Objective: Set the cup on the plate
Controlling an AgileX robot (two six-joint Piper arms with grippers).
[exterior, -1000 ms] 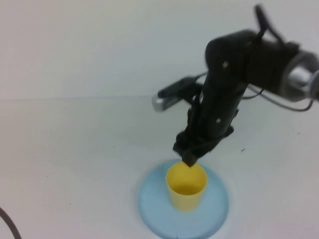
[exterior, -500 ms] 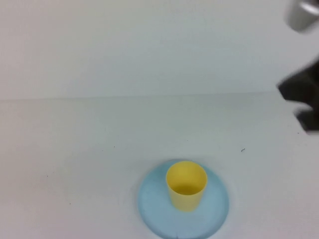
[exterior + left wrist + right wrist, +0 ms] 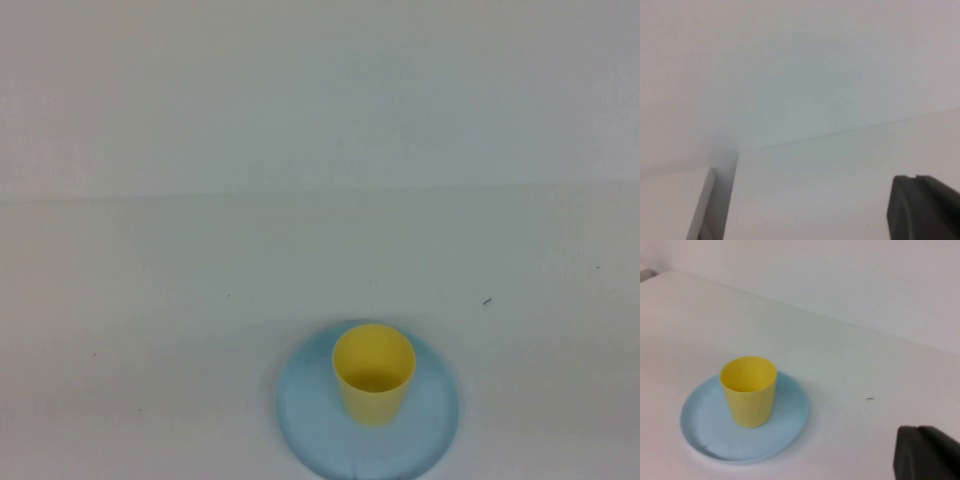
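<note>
Surface [image 3: 150, 300]: you have a plain white top, and in the high view it now shows no arm at all; a second ago the right arm stood over the plate, half a second ago it was only a dark blur at the right edge.
Plate [image 3: 305, 420]: the light blue plate lies near the close edge of the surface, flat and carrying the cup.
Cup [image 3: 373, 372]: the yellow tumbler stands upright inside the plate's rim, mouth up, nothing touching it.
Task meaning: you can take the placing as done; the arm has let go and pulled clear, and the cup stayed put.
Right pincer [image 3: 927, 452]: the right wrist view shows only a dark corner of it, well apart from the cup [image 3: 748, 390] and plate [image 3: 700, 425]; it is clenched on nothing.
Left pincer [image 3: 922, 205]: only the left wrist view shows it, over bare surface, away from the work; it is clenched on nothing.
</note>
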